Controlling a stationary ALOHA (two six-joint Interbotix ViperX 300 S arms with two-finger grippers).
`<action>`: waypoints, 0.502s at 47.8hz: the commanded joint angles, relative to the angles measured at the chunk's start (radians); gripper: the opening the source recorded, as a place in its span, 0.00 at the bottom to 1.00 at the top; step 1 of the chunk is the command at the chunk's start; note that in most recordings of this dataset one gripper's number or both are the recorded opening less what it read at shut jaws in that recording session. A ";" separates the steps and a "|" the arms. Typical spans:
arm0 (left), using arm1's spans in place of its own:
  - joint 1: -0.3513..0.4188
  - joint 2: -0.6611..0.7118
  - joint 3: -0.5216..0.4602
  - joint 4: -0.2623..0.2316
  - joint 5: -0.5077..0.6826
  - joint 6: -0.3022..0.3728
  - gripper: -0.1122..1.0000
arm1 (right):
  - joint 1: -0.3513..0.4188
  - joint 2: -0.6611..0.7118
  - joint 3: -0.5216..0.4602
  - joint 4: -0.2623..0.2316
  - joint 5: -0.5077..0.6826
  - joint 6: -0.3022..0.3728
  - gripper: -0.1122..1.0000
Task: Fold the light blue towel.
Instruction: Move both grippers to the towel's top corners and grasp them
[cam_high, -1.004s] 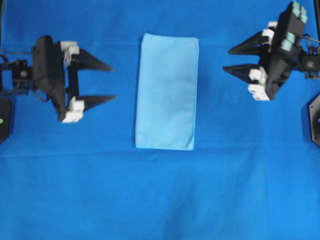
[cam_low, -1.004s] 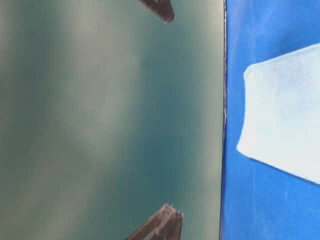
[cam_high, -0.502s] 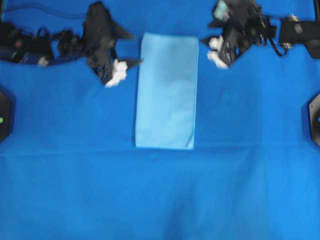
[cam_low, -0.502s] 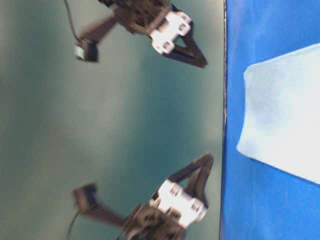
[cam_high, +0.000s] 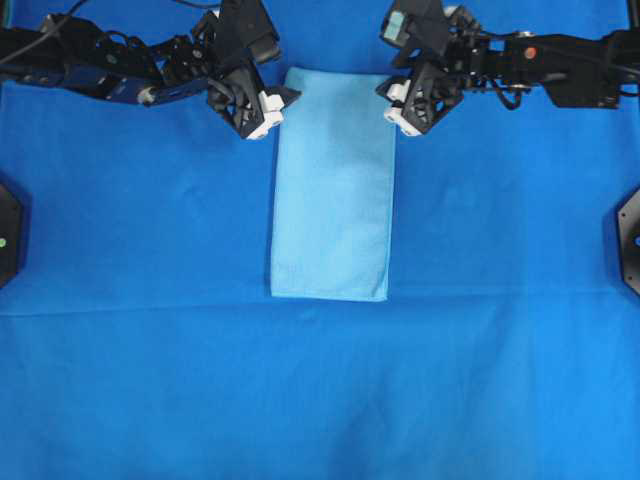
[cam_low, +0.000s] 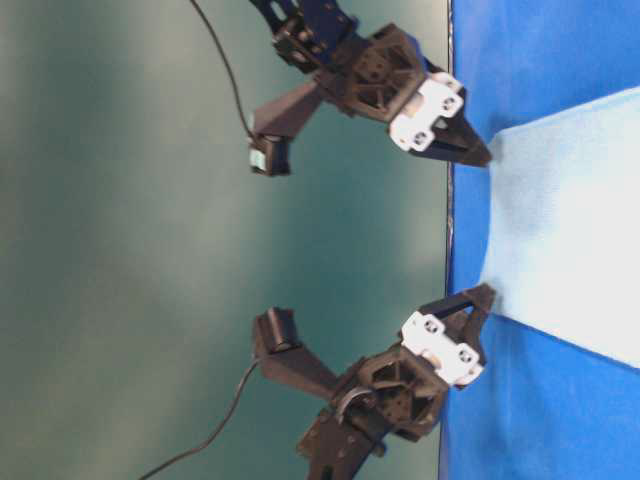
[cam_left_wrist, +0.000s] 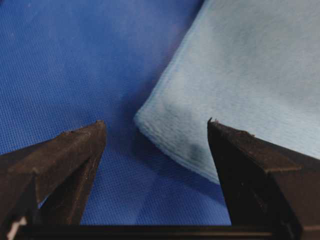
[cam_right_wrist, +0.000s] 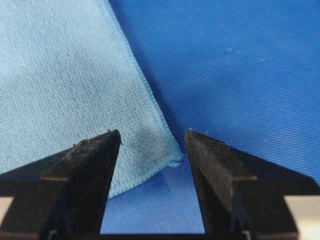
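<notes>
Both the left gripper (cam_high: 272, 107) and right gripper (cam_high: 392, 100) gape wide and empty over the light blue towel (cam_high: 332, 190)'s 12 o'clock corners (already folded once), so they might pinch only one layer.

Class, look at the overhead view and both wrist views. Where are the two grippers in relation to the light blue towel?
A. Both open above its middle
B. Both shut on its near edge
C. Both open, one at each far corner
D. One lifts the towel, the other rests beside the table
C: the left gripper and right gripper stand open, each with a far corner of the light blue towel between its jaws in the wrist views.
</notes>
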 joint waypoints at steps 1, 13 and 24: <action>0.002 -0.002 -0.021 -0.002 -0.014 0.002 0.80 | -0.011 0.012 -0.032 -0.003 -0.011 0.000 0.63; 0.002 0.005 -0.017 -0.002 -0.015 0.003 0.78 | -0.032 0.055 -0.044 -0.003 -0.008 0.000 0.63; -0.005 0.009 -0.020 -0.002 -0.015 0.008 0.34 | -0.020 0.052 -0.028 -0.003 0.000 0.002 0.32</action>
